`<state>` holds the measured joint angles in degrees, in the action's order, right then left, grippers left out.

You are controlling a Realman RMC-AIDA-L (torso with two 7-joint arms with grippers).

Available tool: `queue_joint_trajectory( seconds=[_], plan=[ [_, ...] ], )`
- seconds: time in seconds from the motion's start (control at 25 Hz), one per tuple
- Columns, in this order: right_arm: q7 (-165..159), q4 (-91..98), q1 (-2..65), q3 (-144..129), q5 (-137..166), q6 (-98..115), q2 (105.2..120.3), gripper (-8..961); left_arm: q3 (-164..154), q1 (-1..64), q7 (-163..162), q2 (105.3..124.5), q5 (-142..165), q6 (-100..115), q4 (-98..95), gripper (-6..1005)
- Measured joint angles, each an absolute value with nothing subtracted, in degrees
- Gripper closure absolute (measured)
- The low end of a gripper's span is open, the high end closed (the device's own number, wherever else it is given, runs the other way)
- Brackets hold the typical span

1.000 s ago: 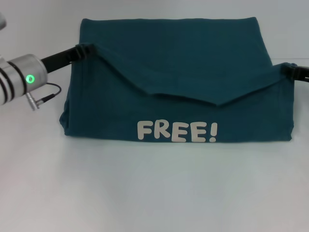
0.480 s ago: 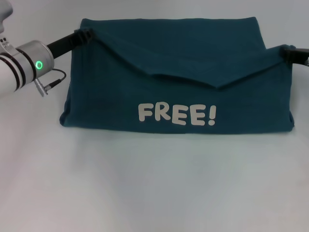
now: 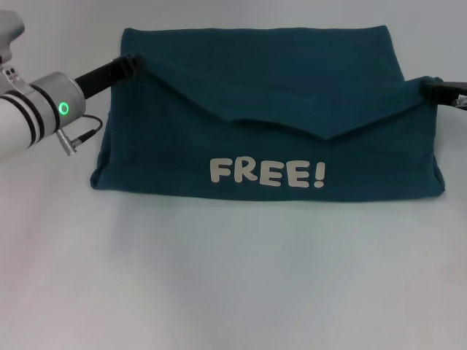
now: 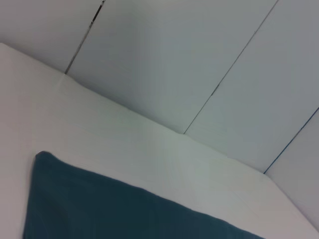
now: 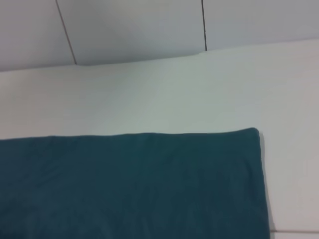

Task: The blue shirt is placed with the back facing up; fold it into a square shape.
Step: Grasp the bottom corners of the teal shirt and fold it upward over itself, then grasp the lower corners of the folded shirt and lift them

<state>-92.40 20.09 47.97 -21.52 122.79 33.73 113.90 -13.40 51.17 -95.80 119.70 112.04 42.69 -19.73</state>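
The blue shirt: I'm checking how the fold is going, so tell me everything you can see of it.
The blue shirt is dark teal, soft cloth, lying on the white table as a wide folded bundle. White "FREE!" lettering faces up near its front edge. Above it an upper layer sags to a shallow V. The left gripper and right gripper pinch that layer's two side corners, holding them raised. The far edge lies straight and flat.

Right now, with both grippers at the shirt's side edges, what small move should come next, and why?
Probably ease both held corners slightly toward the front edge and let them go. The left gripper and right gripper each pinch a side of the blue shirt, and the lifted layer sags between them in a V above the lettering, so the fold is not yet laid flat.
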Motion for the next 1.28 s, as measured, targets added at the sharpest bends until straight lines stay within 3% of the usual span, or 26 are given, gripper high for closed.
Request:
queue_joint_trajectory(
  seconds=[0.52,0.68,0.76,0.96,1.08,1.28],
  plan=[
    [-92.32,20.19,47.47,-22.02,122.84,33.80,114.27,855,-13.61,50.82,-95.09,120.77,112.05,41.67,-19.21,987],
    [-92.18,20.47,47.33,-22.84,122.89,33.82,114.37,852,-13.62,50.82,-95.09,121.18,112.05,40.91,-19.55,927],
    [-92.17,20.52,47.31,-23.02,122.93,33.82,114.37,736,-13.62,50.80,-95.09,121.38,112.05,40.09,-19.69,897],
    [-92.59,21.97,46.80,-23.72,122.96,34.74,114.27,510,-13.38,50.19,-95.11,121.54,111.73,39.91,-20.66,676],
    [-93.10,23.45,46.27,-23.81,122.94,36.67,114.12,400,-13.58,49.51,-95.27,121.59,110.99,40.96,-21.50,484],
    [-95.86,26.15,44.59,-23.82,122.94,42.72,113.55,174,-13.70,47.31,-95.64,121.50,110.70,47.15,-23.79,362]
  ],
)
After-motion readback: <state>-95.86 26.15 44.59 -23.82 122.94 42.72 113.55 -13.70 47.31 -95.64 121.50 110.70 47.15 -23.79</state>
